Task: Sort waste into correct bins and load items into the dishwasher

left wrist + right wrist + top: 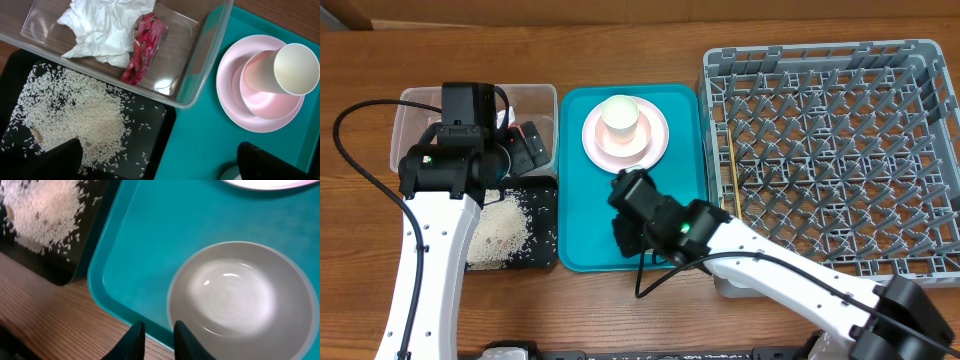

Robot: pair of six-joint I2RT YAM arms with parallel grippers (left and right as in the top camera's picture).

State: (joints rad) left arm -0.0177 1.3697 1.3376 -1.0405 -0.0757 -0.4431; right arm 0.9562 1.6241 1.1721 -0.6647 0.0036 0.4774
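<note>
Teal serving tray [200,145]. Pale pink plate [235,100]; white cup [295,67]. Glossy white bowl [240,295]. Shiny red wrapper [145,47]. White napkin [105,27]. White rice [85,117] on black tray [159,150]. Clear tub [200,60]. Grey rack [820,52], lattice grid. Brown wood-grain tabletop [620,45].

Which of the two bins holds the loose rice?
The shallow black tray holds the rice; the clear tub beside it holds only a crumpled white napkin and a red wrapper.

Left gripper [160,162] wide, right gripper [159,340] narrow
</note>
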